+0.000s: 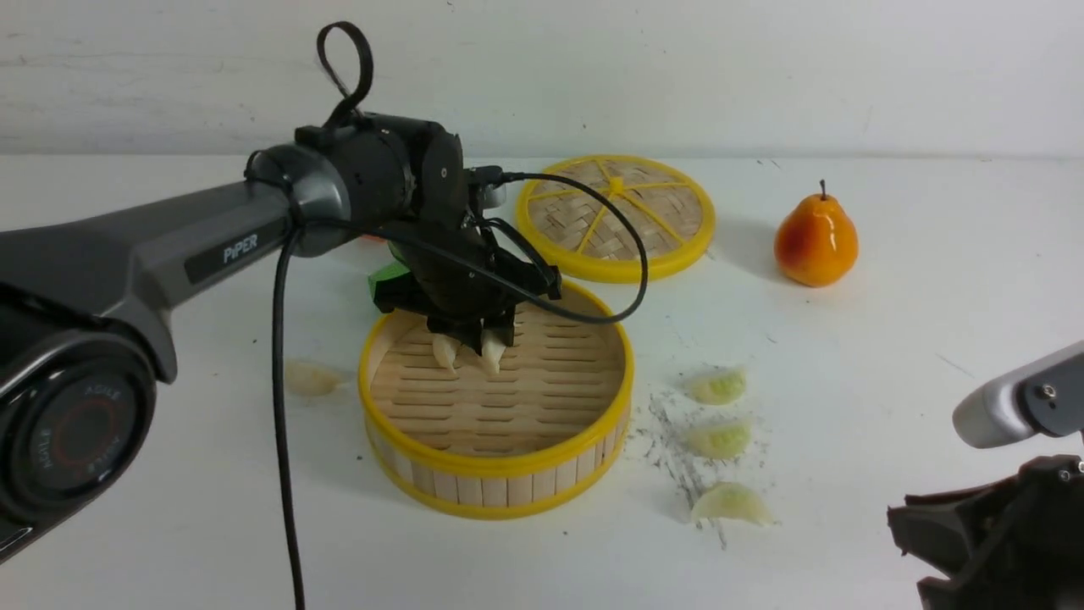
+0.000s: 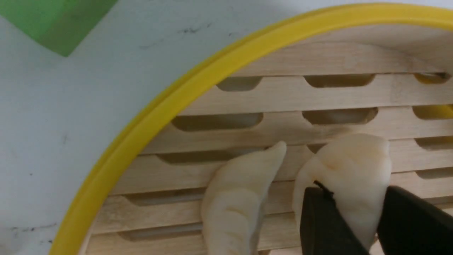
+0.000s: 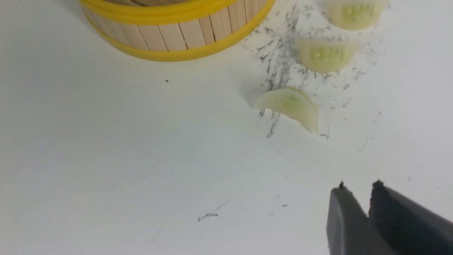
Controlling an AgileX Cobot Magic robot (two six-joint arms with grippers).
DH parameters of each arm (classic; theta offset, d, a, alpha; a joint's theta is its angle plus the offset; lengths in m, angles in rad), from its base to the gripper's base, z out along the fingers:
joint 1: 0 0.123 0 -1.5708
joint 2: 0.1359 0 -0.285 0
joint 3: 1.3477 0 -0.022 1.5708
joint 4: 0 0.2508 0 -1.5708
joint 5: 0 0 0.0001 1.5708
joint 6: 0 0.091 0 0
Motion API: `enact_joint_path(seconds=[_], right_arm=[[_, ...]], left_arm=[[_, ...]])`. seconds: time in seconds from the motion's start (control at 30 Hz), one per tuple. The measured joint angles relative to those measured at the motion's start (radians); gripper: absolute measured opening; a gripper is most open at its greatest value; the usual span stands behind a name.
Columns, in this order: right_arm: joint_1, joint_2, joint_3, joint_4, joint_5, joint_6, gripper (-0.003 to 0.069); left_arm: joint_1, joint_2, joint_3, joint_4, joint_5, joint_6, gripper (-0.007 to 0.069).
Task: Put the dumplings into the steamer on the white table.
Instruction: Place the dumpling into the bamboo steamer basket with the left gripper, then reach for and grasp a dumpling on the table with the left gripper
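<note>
One wide white table point(image 1: 931, 339) carries everything, w/ a grey-black scratch patch point(image 1: 677, 457) on its R half. Left arm point(image 1: 127, 246) reaches in from the L edge & bends down over the steamer point(image 1: 500, 462). Right arm point(image 1: 1016, 407) sits low at the near R corner, well apart from the basket. Steamer stands mid-table, upright, slatted floor showing. Behind it, to the R, lies the flat woven lid point(image 1: 616, 216); farther R a pear point(image 1: 815, 241), upright. Green block point(image 1: 388, 280) peeks out behind the L wrist, just outside the steamer's far rim.

Left fingers point(image 2: 318, 223) are inside the steamer, clamped on a cream dumpling point(image 2: 350, 170), pointed end toward the slats; touching or not, can't tell. 2nd cream dumpling point(image 2: 237, 205) sits just beside it, also in the basket, not gripped. 3rd cream one point(image 1: 309, 379) lies on the table just L of the steamer. Three green dumplings point(image 1: 720, 439) lie in a loose row on the table R of the steamer, on/around the scratch patch, apart from each other.

Right fingers point(image 3: 348, 226) hover above the table near the closest green one point(image 3: 288, 106); only a slim gap between them, nothing in it.
</note>
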Motion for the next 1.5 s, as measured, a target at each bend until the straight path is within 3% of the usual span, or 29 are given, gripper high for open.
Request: enact_joint_path(seconds=[0.23, 0.47, 0.57, 0.7, 0.8, 0.97, 1.23, 1.5], right_arm=[[0.000, 0.000, 0.000, 0.000, 0.000, 0.000, 0.0113], [0.000, 0.000, 0.000, 0.000, 0.000, 0.000, 0.0114], [0.000, 0.000, 0.000, 0.000, 0.001, 0.000, 0.0114], [0.000, 0.000, -0.001, 0.000, 0.001, 0.001, 0.0116], [0.000, 0.000, -0.001, 0.000, 0.001, 0.001, 0.0116], [0.000, 0.000, -0.001, 0.000, 0.001, 0.001, 0.0116], [0.000, 0.000, -0.001, 0.000, 0.001, 0.003, 0.0116], [0.000, 0.000, -0.001, 0.000, 0.001, 0.003, 0.0116]], left_arm=[[0.000, -0.019, -0.055, 0.010, 0.078, -0.001, 0.0343], [0.020, -0.182, -0.126, 0.204, 0.208, -0.017, 0.0353], [0.084, -0.240, -0.129, 0.260, 0.265, -0.056, 0.0353], [0.218, -0.252, -0.031, 0.185, 0.294, -0.078, 0.0353], [0.276, -0.241, 0.108, 0.121, 0.238, -0.106, 0.0353], [0.296, -0.233, 0.295, 0.095, 0.062, -0.259, 0.0353], [0.296, -0.193, 0.329, 0.077, -0.055, -0.390, 0.0355], [0.296, -0.138, 0.332, 0.077, -0.117, -0.412, 0.0353]])
